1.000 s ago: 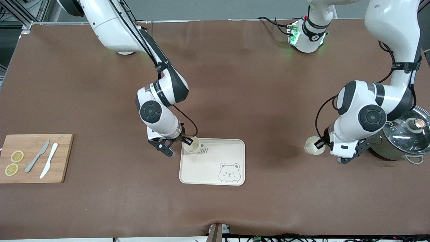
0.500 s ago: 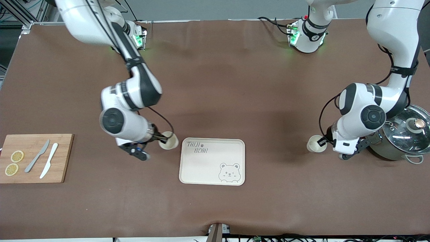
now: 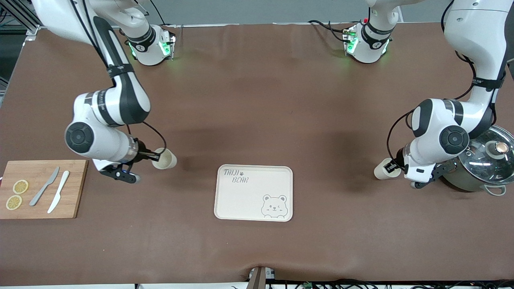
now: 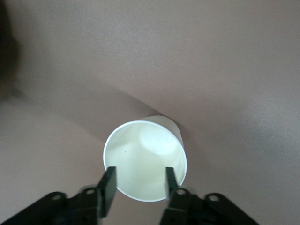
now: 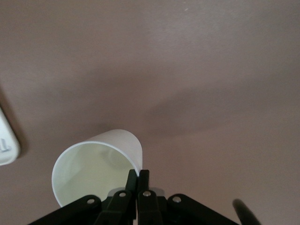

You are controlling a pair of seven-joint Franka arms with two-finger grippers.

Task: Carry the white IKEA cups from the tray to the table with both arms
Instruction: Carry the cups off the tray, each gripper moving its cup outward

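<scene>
My right gripper (image 3: pixel 154 155) is shut on the rim of one white cup (image 3: pixel 165 159), pinching the wall (image 5: pixel 138 174). It holds the cup (image 5: pixel 93 173) tilted, low over the table between the cutting board and the bear-printed tray (image 3: pixel 281 176). The second white cup (image 3: pixel 382 171) is beside the pot and stands upright under my left gripper (image 3: pixel 392 167). In the left wrist view that gripper (image 4: pixel 139 180) is open, with its fingers (image 4: pixel 108 182) apart over the mouth of the cup (image 4: pixel 145 150) and no wall pinched between them.
A wooden cutting board (image 3: pixel 76 188) with two lemon slices (image 3: pixel 20 186), a grey knife (image 3: pixel 44 186) and a white knife (image 3: pixel 58 192) lies at the right arm's end. A grey-green pot with a glass lid (image 3: pixel 488 160) stands close beside the left arm's wrist. The tray's corner shows in the right wrist view (image 5: pixel 7 140).
My right gripper has carried its cup from the tray's corner toward the right arm's end of the table. The left gripper and its cup have shifted slightly toward the pot.
</scene>
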